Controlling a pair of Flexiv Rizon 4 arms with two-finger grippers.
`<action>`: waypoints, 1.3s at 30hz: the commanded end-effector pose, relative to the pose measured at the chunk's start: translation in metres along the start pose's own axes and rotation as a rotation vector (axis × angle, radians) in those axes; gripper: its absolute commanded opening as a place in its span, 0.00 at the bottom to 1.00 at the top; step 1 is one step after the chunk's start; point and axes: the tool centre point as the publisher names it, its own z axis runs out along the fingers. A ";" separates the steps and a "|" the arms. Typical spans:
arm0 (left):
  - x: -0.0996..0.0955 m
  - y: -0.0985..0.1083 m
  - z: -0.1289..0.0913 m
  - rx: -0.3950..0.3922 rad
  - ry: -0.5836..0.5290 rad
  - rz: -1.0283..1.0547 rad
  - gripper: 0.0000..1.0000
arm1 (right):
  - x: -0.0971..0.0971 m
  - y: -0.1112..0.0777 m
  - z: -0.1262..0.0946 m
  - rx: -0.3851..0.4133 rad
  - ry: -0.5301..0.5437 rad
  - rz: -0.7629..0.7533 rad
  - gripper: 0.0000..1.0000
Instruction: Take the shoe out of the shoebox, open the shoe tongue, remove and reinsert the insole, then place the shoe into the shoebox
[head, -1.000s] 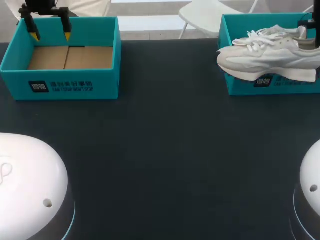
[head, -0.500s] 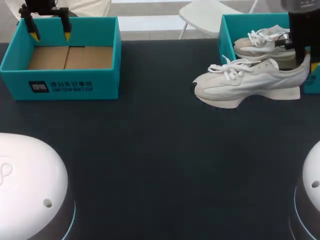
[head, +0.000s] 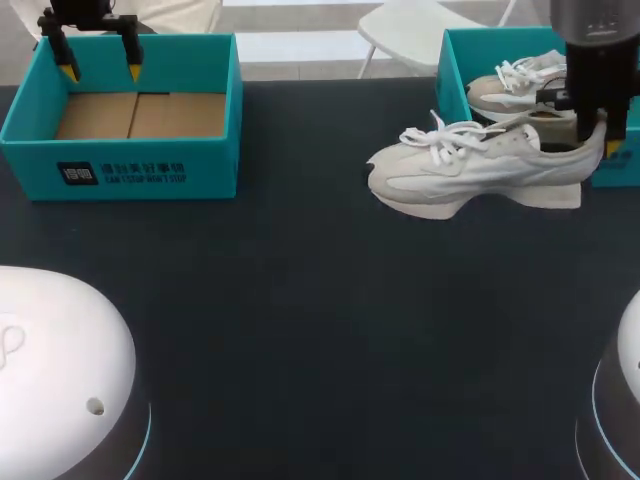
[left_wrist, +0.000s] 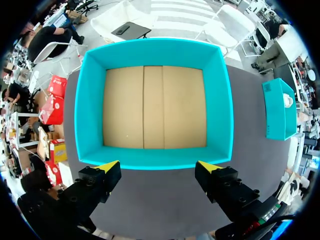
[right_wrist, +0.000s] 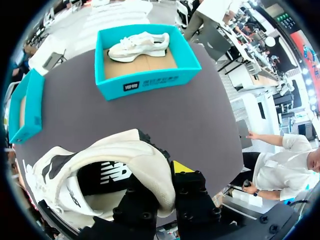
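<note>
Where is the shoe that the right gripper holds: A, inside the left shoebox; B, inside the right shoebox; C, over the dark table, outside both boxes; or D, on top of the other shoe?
C: the right gripper pinches the shoe by its heel over the table, outside the right shoebox, where a second shoe lies.

Two white shoes (head: 470, 172), two teal shoeboxes (head: 120, 170), two yellow-tipped tools (head: 100, 72), one table (head: 300, 330).

Bright, even light falls from above across my table (head: 300, 320); its dark top reads matte and flat. The shoe (head: 470, 172) I hold shines pale against it, softly shaded only beneath the sole.
</note>
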 end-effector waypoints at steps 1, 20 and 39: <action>0.000 0.000 0.000 0.000 0.000 0.000 1.00 | 0.029 -0.022 -0.006 -0.042 -0.040 0.019 0.00; 0.000 0.000 0.000 0.000 0.000 0.000 1.00 | 0.163 -0.117 0.007 -0.008 0.003 0.059 0.00; 0.000 0.000 0.000 0.000 0.000 0.000 1.00 | 0.248 -0.185 0.105 0.049 -0.044 0.086 0.00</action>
